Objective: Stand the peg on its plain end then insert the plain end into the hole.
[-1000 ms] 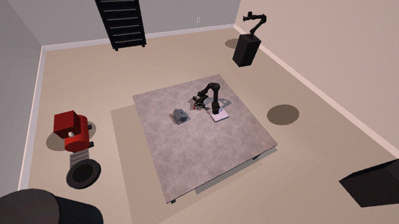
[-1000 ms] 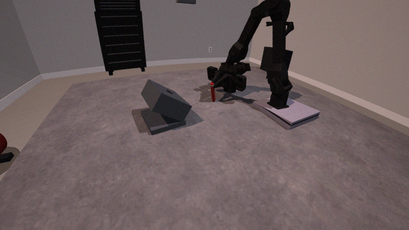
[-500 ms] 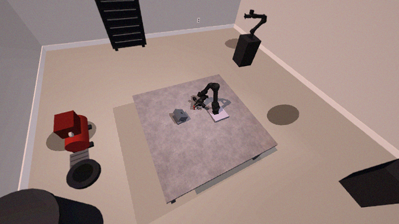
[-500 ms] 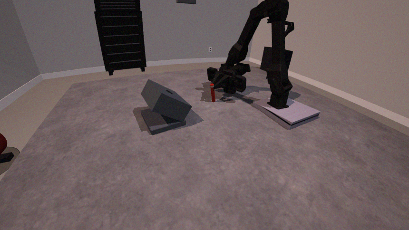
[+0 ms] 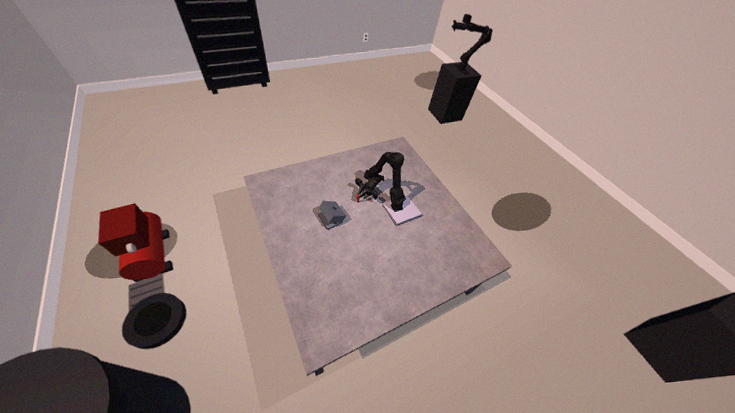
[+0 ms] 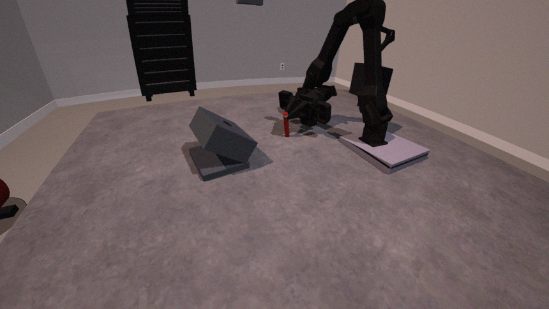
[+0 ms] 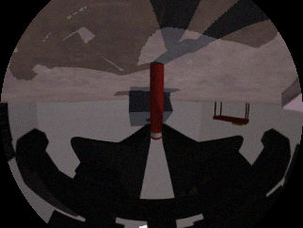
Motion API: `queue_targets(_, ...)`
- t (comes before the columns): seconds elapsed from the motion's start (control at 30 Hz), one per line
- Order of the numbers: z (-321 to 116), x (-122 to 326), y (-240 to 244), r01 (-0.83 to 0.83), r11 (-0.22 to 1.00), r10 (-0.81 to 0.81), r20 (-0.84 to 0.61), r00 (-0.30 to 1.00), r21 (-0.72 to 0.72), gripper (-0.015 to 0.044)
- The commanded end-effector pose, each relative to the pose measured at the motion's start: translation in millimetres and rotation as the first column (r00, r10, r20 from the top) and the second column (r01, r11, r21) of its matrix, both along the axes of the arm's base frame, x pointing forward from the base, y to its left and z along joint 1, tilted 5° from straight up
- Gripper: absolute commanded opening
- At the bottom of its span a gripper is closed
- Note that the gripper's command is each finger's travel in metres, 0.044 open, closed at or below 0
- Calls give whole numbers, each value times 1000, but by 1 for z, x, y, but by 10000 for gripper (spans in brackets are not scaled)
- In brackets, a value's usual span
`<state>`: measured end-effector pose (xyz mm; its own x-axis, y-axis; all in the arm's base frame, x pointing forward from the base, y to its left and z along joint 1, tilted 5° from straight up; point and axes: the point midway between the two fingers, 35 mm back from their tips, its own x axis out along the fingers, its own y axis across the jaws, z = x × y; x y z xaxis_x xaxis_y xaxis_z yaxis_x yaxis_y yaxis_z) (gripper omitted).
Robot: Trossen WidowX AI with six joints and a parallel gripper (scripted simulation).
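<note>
The red peg (image 5: 358,198) (image 6: 286,127) (image 7: 156,94) stands nearly upright, with its white-banded end up and its plain end down at the table. Whether the plain end touches the table is too small to tell. My gripper (image 6: 288,116) (image 7: 155,126) is shut on the peg close to the white band, reaching it from the side with the fingers nearly level. The grey sloped panel (image 5: 330,213) (image 6: 229,145) (image 7: 137,102) stands apart from the peg, beyond it in the wrist view. Its hole (image 6: 228,123) shows as a dark opening in the sloping upper face.
The table (image 5: 365,278) (image 6: 307,223) carries the panel's dark base plate (image 6: 215,168) and the arm's pale base block (image 5: 405,213) (image 6: 403,151). The panel is left of the peg in the top and exterior views, the base block right of it. The arm arches above the table.
</note>
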<state>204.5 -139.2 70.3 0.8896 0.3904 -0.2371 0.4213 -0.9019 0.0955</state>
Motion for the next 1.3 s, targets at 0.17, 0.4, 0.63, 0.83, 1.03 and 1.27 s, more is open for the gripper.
queue_targets(0.17, -2, -2, -1, 0, 1000, 0, 4, 1000, 1, 50)
queue_targets(0.4, -2, -3, -1, -1, 1000, 1, 11, 1000, 2, 50)
queue_targets(0.63, -2, -4, -2, -1, 1000, 1, 17, 1000, 4, 50)
queue_targets(0.83, -2, -5, -2, -1, 1000, 0, 22, 1000, 6, 50)
queue_targets(1.03, -2, -6, -3, 0, 1000, 0, 28, 1000, 8, 50)
queue_targets(1.27, -3, -7, -3, 0, 1000, 0, 34, 999, 11, 50)
